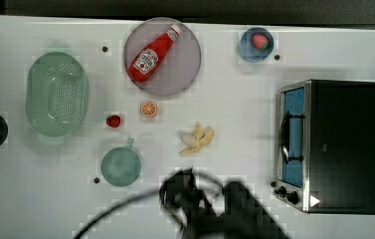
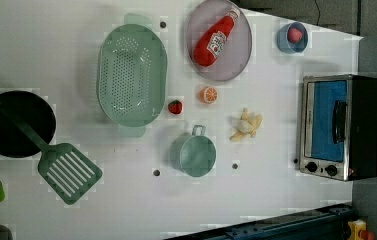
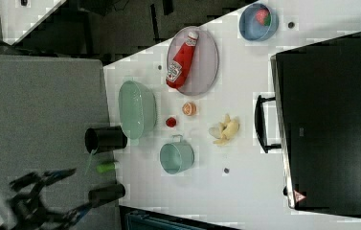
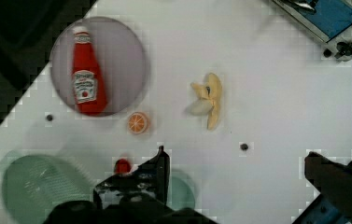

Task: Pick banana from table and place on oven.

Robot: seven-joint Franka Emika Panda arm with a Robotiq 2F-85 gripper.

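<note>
None of the task is done yet, judging from how things lie. The banana (image 1: 198, 139), partly peeled with pale flaps spread, lies on the white table (image 1: 234, 99) a little right of the top view's centre, untouched and well apart from everything around it. The toaster oven (image 1: 341, 144) stands at the top view's right edge, its black top bare and its blue glass door facing the banana.

The gripper (image 4: 234, 179) hangs high over the table with its jaws spread wide and nothing between them; in the wrist view its two dark fingers (image 4: 155, 177) frame the lower part of the picture, and the banana (image 4: 208, 100) sits above them near the middle. In the top view the arm (image 1: 210, 204) is a dark mass at the lower centre, below the banana and not over it.

Other things stay out of the way: a ketchup bottle (image 1: 152, 52) on a grey plate (image 1: 185, 74) at upper centre, an orange slice (image 1: 148, 109) and a strawberry (image 1: 113, 121) left of the banana, a green cup (image 1: 121, 167) at lower left and a green colander (image 1: 55, 94) at far left.

All steps remain: moving over the banana, descending, closing on it, lifting, carrying it rightward and setting it on the oven's top.
</note>
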